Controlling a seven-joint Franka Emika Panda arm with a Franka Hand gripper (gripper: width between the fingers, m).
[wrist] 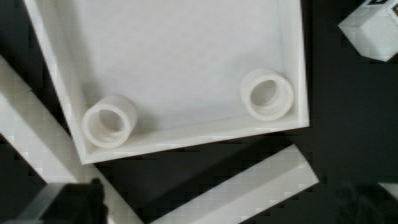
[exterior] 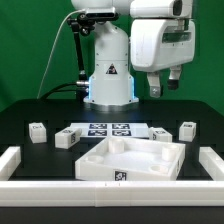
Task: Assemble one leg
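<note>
Judging by how things lie, the task has not really begun. On the black tabletop (exterior: pixel 20 118) the large white tray-like part (exterior: pixel 132 160) lies near the front. In the wrist view its two round sockets (wrist: pixel 267 95) that show are both empty, so no leg has been fitted there.

In the exterior view, the marker board (exterior: pixel 108 130) lies at about 11 o'clock from that part.

Four legs stand loose, apart from the tray-like part. One leg (exterior: pixel 66 138) and another (exterior: pixel 38 130) are between 9 and 10 o'clock from it. A third (exterior: pixel 160 133) is between 1 and 2 o'clock and a fourth (exterior: pixel 187 130) at 2 o'clock. None is touched.

The tool (exterior: pixel 161 88) hangs in the air at about 1 o'clock from the tray-like part, well above the tabletop. Its jaws look spread and hold nothing.

Still to do, as I judge it: choose a leg, grasp it, carry it to a socket and seat it.

As for labels, black-and-white square tags sit on the marker board, the legs and the front wall of the tray-like part. The robot base (exterior: pixel 108 75) carries a triangular warning sign. No writing or brand can be read.
</note>
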